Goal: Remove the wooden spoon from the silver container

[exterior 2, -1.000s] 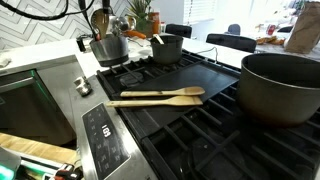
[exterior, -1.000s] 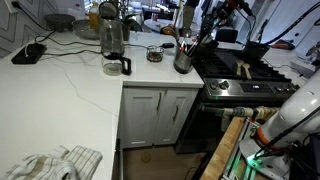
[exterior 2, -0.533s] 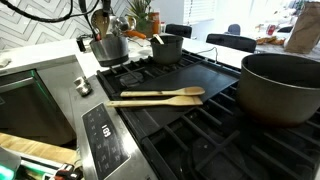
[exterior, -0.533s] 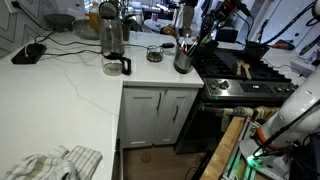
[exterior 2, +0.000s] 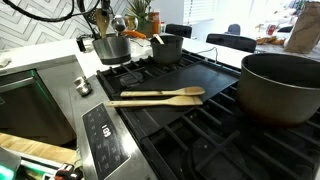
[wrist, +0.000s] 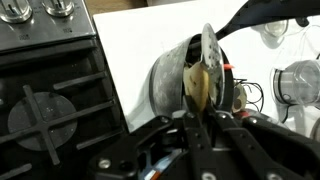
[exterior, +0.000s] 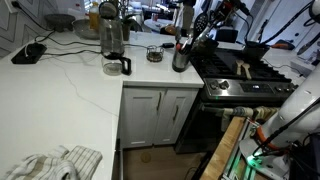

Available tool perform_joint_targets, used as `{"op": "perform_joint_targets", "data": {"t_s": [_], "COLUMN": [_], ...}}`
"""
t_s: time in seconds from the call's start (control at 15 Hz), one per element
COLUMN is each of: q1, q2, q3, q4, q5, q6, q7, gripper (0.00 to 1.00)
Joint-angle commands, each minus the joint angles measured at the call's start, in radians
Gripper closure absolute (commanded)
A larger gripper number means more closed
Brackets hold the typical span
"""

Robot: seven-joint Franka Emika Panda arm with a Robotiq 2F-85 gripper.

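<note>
Your jaws look pinched shut on the spoon (wrist: 201, 78) in the wrist view, with its pale wooden end poking out just past the tips. The container (wrist: 166, 80) sits right beyond the jaws on the white bench (wrist: 130, 40), and the spoon is not out of it yet; a dark utensil (wrist: 250, 14) leans away up and to the right of the jaws. The stove (wrist: 50, 90) is off to the jaws' left, and in an exterior view two other wooden utensils (exterior 2: 160, 93) lie on it, well apart from the jaws.
</note>
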Motion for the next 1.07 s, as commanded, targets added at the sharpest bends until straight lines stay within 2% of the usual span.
{"op": "perform_joint_targets", "data": {"t_s": [0.0, 1.0], "q1": [-0.017, -0.01], "q2": [-0.006, -0.055], "q3": [0.008, 0.008], "q4": [0.039, 0.098], "q5": [-0.003, -0.019], "q6": [-0.036, -0.049], "q7": [-0.002, 0.021], "gripper": [0.98, 0.98]}}
